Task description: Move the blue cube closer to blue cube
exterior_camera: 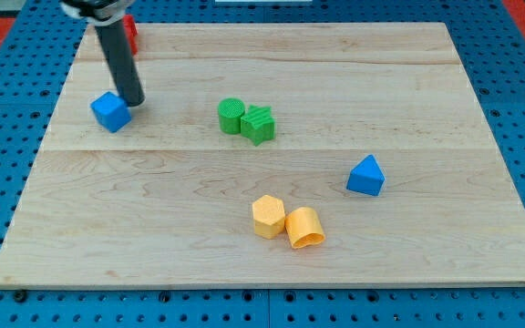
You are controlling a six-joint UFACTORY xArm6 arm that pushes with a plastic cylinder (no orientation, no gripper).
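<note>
A blue cube (110, 111) lies on the wooden board at the view's upper left. My tip (133, 102) stands just right of it, touching or nearly touching its right side. The dark rod rises from there to the view's top edge. A blue triangular block (366, 176) lies far off at the view's right, below the middle. No second blue cube shows.
A red block (130, 34) sits at the top left, partly hidden behind the rod. A green cylinder (231, 116) and a green star block (258, 124) touch near the centre. Two yellow blocks (268, 217) (304, 228) lie at the lower middle. The board's edge (25, 182) borders blue pegboard.
</note>
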